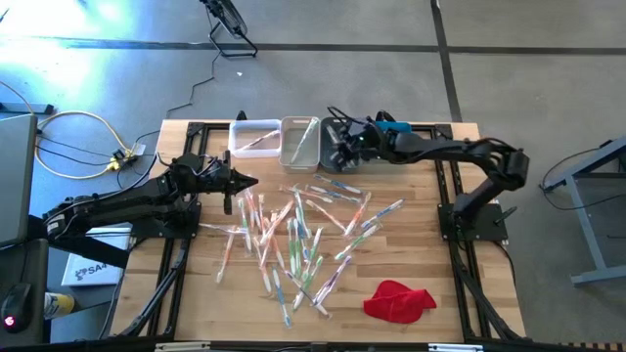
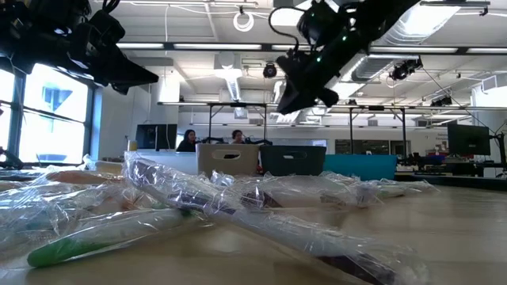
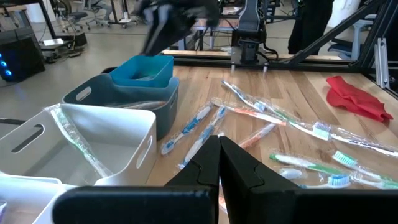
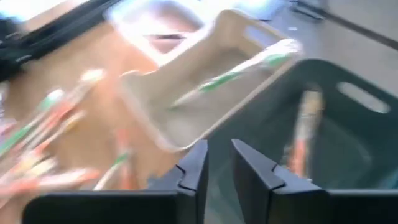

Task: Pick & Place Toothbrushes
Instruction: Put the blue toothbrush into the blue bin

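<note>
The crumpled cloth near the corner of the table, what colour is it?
The cloth is red, lying by itself apart from the toothbrushes. It shows best in the high view.

Toothbrushes (image 1: 293, 235) mid-table, bins (image 1: 284, 140) in a row behind them, cloth (image 1: 398, 299) toward the front right.

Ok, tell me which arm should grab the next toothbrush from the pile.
Probably left. Its tool is shut and empty at the edge of the toothbrushes. The right tool is over the grey bin, away from the pile.

Open-plan lab, monitors (image 2: 155, 135), ceiling ducts (image 2: 230, 79)
</note>
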Robot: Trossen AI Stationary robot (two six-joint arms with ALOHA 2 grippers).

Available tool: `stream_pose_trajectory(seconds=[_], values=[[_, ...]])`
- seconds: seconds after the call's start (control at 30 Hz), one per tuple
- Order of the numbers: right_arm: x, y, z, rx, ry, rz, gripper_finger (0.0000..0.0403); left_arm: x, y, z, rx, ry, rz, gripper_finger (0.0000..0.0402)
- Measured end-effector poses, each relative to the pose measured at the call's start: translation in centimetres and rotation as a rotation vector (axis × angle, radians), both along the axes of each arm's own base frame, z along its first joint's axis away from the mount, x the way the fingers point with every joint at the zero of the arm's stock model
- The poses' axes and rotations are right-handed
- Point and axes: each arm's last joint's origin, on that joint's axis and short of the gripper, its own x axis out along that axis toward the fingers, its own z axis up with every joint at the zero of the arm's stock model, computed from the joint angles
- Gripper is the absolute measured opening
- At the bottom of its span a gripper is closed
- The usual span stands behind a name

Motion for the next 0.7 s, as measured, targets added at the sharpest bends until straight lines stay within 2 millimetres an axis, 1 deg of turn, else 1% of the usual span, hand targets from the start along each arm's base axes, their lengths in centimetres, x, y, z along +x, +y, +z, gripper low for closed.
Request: stream_pose_trajectory(seconds=[0.1,0.2,0.27,0.47,0.6,0.7], values=[[-0.4,1.3,1.0,0.008,0.002,0.086,0.0040,0.0,0.0,0.0,0.000,0.001,0.000,0.0000],[-1.0,2.3,1.7,0.016,0.019,0.124,0.0028,0.0,0.0,0.0,0.000,0.001,0.000,0.0000],[-1.7,3.0,2.0,0.009,0.068,0.154,0.0022,0.0,0.0,0.0,0.000,0.000,0.000,0.0000],[-3.7,4.8,2.5,-0.001,0.218,0.241,0.0011,0.0,0.0,0.0,0.000,0.001,0.000,0.0000],[-4.5,5.8,2.7,0.015,0.277,0.276,0.0007,0.0,0.0,0.0,0.000,0.000,0.000,0.0000],[-5.0,6.5,2.4,0.019,0.350,0.322,0.0004,0.0,0.0,0.0,0.000,0.001,0.000,0.0000]])
